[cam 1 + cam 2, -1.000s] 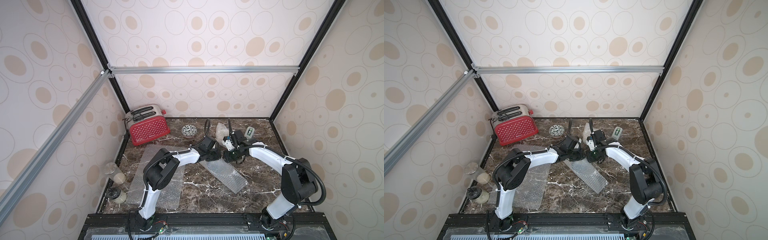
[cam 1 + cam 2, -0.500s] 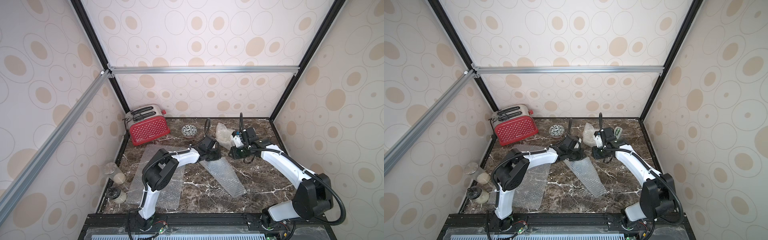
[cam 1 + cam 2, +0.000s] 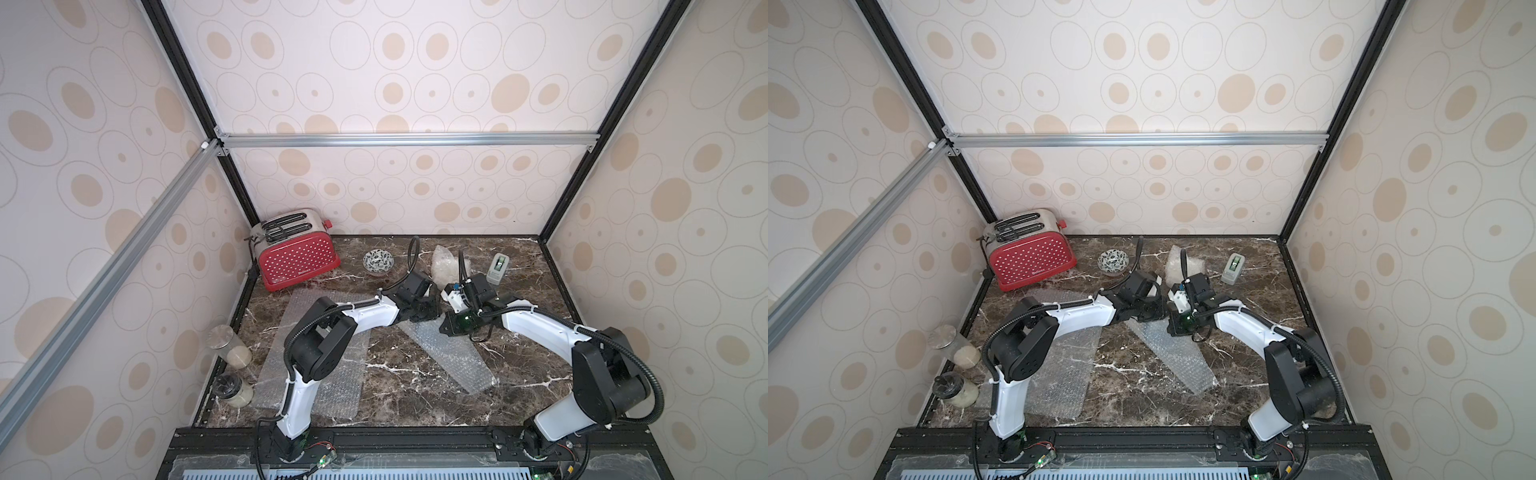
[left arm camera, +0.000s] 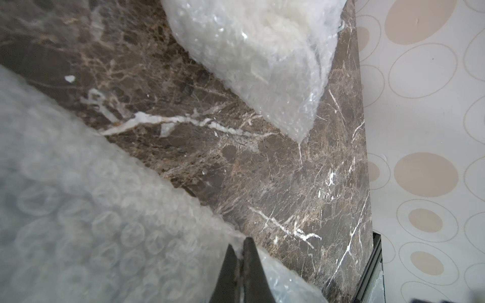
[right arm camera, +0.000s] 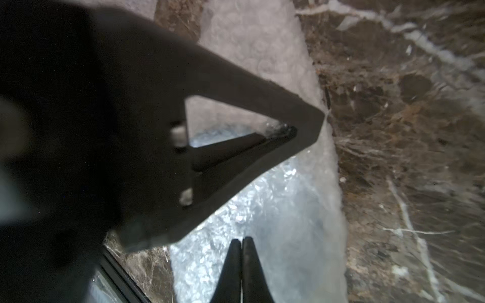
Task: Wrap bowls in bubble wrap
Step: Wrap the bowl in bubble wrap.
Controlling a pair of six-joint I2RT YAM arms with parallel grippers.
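dark brown marble desk | clear rectangular bubble wrap sheet on desk, one end at both hands | left hand closed, pinching sheet edge | right hand closed over same sheet, grip unclear | small round white ceramic bowl with black leaf pattern beyond left hand, well apart

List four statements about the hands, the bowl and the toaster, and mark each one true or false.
1. The left hand is shut on the edge of a clear bubble wrap sheet. True.
2. The black-and-white patterned ceramic bowl is already wrapped. False: it sits bare on the brown marble table.
3. The red white-dotted toaster stands at the back, on the robot's left. True.
4. The right hand is wide open. False: its jaws are shut.
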